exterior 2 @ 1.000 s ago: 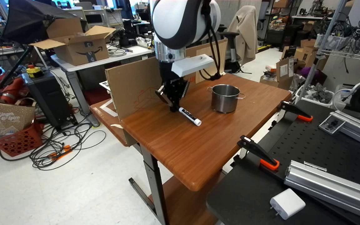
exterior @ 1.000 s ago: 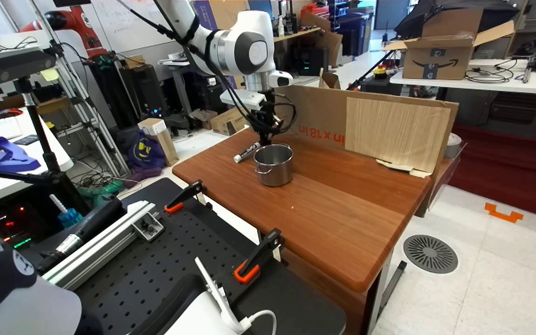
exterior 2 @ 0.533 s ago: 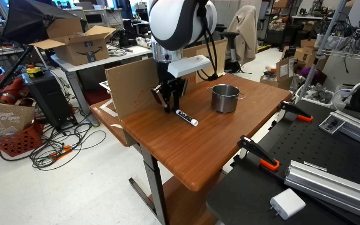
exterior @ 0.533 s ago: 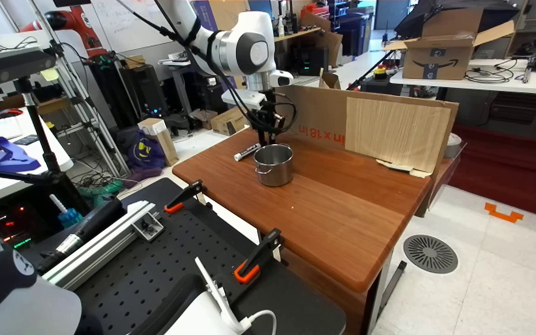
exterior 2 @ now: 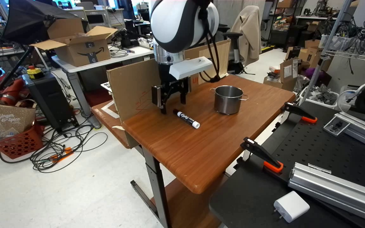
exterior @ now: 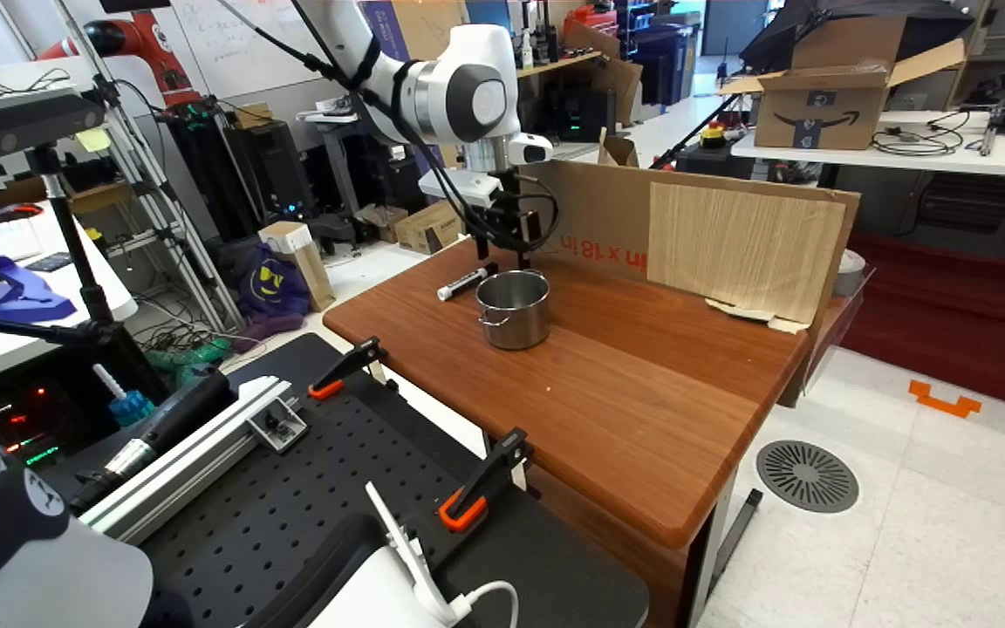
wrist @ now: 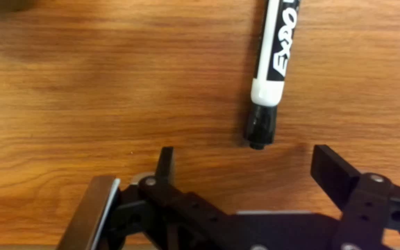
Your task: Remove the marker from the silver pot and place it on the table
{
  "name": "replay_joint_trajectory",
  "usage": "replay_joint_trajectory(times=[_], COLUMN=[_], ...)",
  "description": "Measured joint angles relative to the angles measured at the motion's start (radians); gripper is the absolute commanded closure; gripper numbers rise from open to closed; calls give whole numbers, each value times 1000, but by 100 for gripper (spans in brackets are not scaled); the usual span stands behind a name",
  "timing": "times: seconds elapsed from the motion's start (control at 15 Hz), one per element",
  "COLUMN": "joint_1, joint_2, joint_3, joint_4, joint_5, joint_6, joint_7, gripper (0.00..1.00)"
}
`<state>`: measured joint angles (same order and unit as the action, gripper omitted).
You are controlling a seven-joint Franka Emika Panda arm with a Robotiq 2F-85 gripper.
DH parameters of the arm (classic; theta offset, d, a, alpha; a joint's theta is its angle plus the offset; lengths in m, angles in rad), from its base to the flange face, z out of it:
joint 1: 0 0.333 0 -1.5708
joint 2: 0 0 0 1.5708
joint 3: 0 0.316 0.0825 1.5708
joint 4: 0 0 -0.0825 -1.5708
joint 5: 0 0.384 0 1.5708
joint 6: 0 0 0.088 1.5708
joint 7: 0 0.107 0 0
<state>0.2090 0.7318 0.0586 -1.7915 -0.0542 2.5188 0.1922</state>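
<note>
The marker (wrist: pixel 271 66), white with a black label and a black cap, lies on the wooden table (exterior 2: pixel 182 152). In the wrist view its cap end points at the gap between the fingers, touching neither. My gripper (wrist: pixel 243 149) stands open just beyond the cap end, holding nothing. In an exterior view the gripper (exterior 2: pixel 173 106) hangs low over the table, with the marker (exterior 2: pixel 186 119) in front of it. The silver pot (exterior 2: pixel 227 102) stands upright apart from the marker. Part of the pot's inside (exterior: pixel 516 290) shows, but its bottom is hidden.
A cardboard sheet (exterior 2: pixel 135 85) stands upright along the table's edge, close behind the gripper. Clamps (exterior 2: pixel 261 155) grip the side by the black perforated board (exterior 2: pixel 315 133). In the wrist view a dark blurred shape (wrist: pixel 5 5) fills the top left corner; I cannot tell what it is.
The fingers have spread from nearly together to wide apart and let go of the marker. The marker has shifted slightly and its dark cap now shows. The pot has not moved.
</note>
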Motion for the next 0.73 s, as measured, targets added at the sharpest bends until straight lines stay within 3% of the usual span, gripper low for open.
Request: replay_joint_trajectory(times=[0.4,0.73], joint_1=[2,4], joint_2=[-22,-132], joint_3=[0,-5], joint_4=[-1,-110], joint_5=[0,-43], joint_6=[3,32], joint_7=[0,-17], gripper=[0,0])
